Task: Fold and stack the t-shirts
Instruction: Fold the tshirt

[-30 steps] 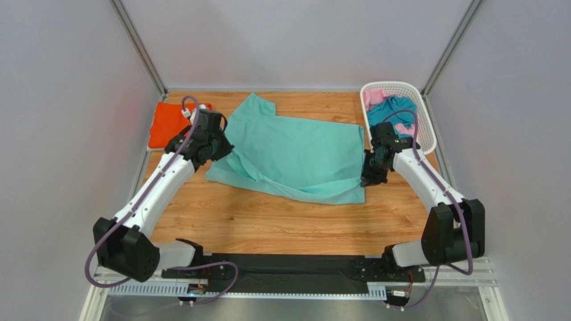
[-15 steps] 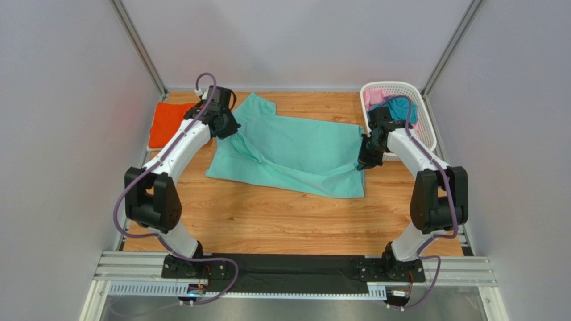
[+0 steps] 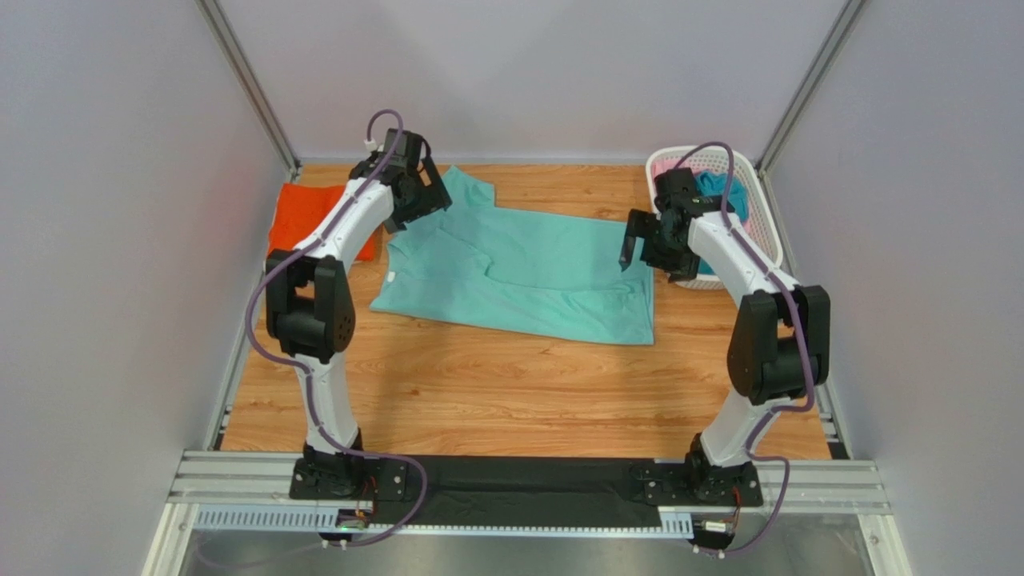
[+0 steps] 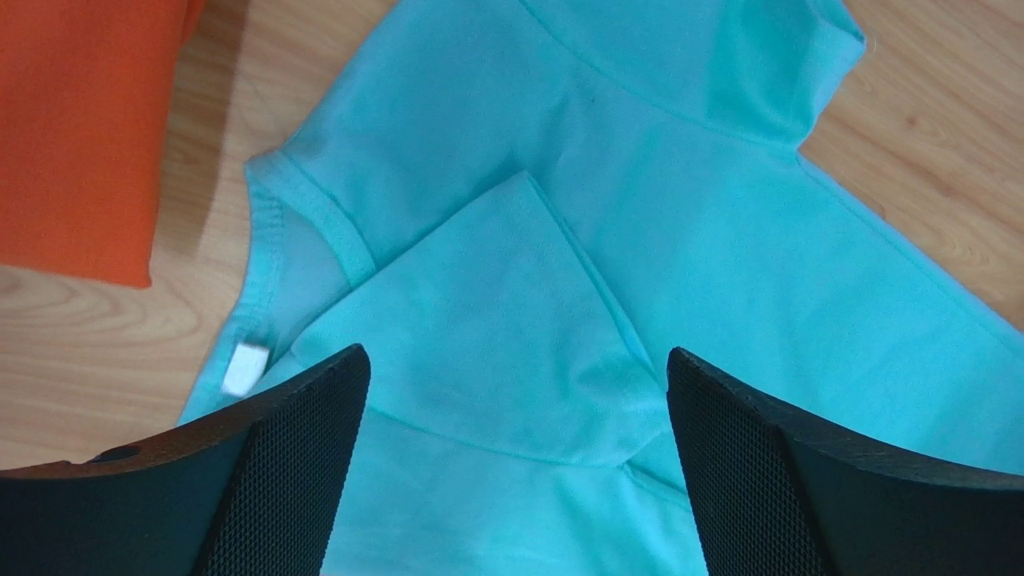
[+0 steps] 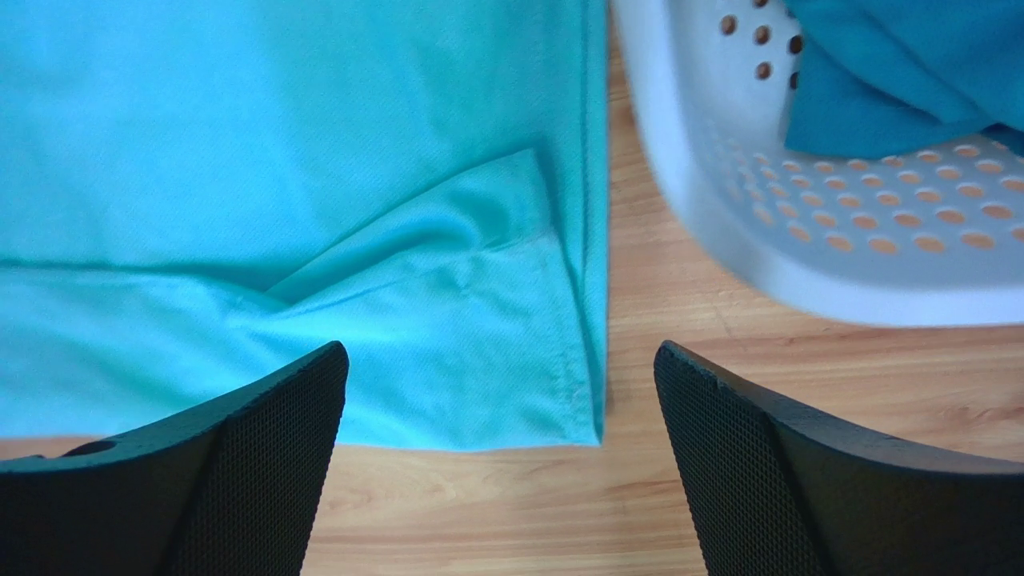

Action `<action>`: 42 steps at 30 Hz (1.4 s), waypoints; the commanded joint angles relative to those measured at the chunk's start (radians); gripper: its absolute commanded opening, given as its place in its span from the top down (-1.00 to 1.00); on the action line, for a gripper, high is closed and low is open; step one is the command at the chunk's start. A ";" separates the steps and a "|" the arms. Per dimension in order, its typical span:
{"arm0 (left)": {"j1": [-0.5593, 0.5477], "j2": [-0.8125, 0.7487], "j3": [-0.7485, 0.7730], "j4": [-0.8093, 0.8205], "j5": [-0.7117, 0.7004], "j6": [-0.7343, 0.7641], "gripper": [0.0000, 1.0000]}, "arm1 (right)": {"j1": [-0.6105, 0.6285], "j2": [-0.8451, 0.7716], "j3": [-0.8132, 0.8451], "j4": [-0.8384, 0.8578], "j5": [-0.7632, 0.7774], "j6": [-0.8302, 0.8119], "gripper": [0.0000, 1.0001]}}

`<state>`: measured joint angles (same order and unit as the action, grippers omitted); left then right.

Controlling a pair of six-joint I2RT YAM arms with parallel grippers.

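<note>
The mint-green t-shirt [image 3: 529, 274] lies flat mid-table, its near edge folded back over itself. My left gripper [image 3: 423, 202] hovers open over its collar end, nothing between the fingers; the left wrist view shows the folded sleeve [image 4: 481, 324] and neck label beneath the left gripper [image 4: 515, 360]. My right gripper [image 3: 633, 245] hangs open above the shirt's hem corner [image 5: 529, 360], holding nothing. A folded orange t-shirt [image 3: 295, 222] sits at the back left. Teal [image 3: 721, 186] and pink [image 3: 665, 169] t-shirts lie in the basket.
The white slotted basket [image 3: 764, 246] stands at the back right, close beside my right gripper [image 5: 499, 351]; its wall [image 5: 769, 228] fills the right wrist view's upper right. Grey walls enclose the wooden table [image 3: 505, 384] on three sides.
Both grippers carried the mint shirt's near edge toward the back, folding it over, then opened and released the cloth. The shirt now lies narrower and flatter.
</note>
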<state>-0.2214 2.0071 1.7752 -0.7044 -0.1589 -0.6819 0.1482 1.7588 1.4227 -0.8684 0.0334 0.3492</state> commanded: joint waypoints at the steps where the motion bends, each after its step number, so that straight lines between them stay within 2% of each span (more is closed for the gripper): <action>1: -0.001 -0.160 -0.097 -0.021 0.030 0.004 -0.99 | 0.054 -0.149 -0.054 0.046 -0.070 -0.012 -1.00; 5: 0.001 -0.269 -0.287 0.046 0.051 -0.013 -0.99 | 0.138 -0.222 -0.177 0.132 -0.112 0.016 -1.00; 9: 0.001 -0.304 -0.445 0.123 0.105 -0.025 -1.00 | 0.182 -0.196 -0.237 0.163 -0.107 0.034 -1.00; 18: 0.001 -0.206 -0.513 0.169 0.151 -0.038 -0.99 | 0.185 -0.021 -0.254 0.216 -0.086 0.014 -1.00; 26: 0.001 -0.235 -0.664 0.114 0.173 -0.053 -0.99 | 0.188 -0.010 -0.370 0.229 -0.067 0.027 -1.00; 35: 0.001 -0.516 -0.998 0.039 0.153 -0.099 -1.00 | 0.220 -0.223 -0.579 0.256 -0.135 0.060 -1.00; 37: 0.001 -0.605 -1.052 0.001 0.125 -0.134 -0.99 | 0.226 -0.264 -0.631 0.252 -0.136 0.071 -1.00; 42: -0.001 -0.856 -1.258 -0.020 0.177 -0.215 -0.99 | 0.238 -0.415 -0.737 0.232 -0.141 0.123 -1.00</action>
<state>-0.2230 1.2488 0.6197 -0.6380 0.0200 -0.8303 0.3790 1.4101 0.7422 -0.6048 -0.1120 0.4248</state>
